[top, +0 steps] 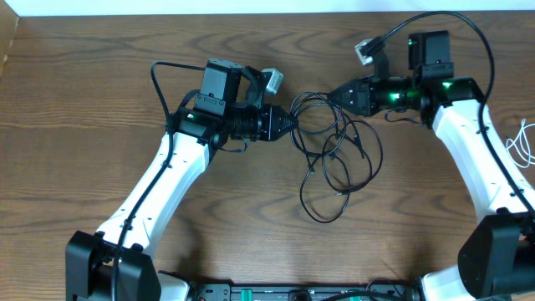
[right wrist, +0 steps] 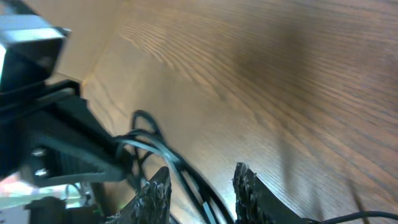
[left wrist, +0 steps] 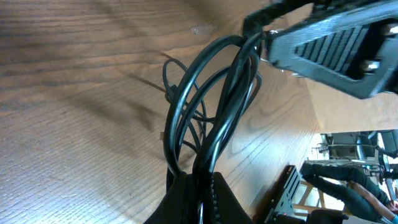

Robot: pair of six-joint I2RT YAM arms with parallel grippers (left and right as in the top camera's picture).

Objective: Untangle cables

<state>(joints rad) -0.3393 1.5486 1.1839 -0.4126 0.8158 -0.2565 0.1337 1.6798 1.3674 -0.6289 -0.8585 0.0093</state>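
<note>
- Brown wooden surface (top: pixel 100 100) is filling the whole view, and two white arms are reaching over it toward the middle.
- The black cables (top: pixel 334 163) are hanging in one tangled bunch of loops between the two arms, a little right of the centre. The lower loops are hanging in the air above the wood.
- The left tool (top: pixel 290 124) is standing fully closed and is pinching several black strands at the left side of the bunch.
- The right tool (top: pixel 328 94) is standing partly open at the top of the bunch. A strand is passing between its fingers (right wrist: pixel 155 196), but the gap looks wider than the strand, so it seems not to be gripping.
- One white cable (top: pixel 522 144) is lying well apart at the right edge, partly out of view.
- The step in hand seems to be taking a second hold, so that the loops can be drawn apart.
- The next move is calling for the right tool to close on one strand only and then pull gently away while the left tool is anchoring. Otherwise the knot may tighten.
</note>
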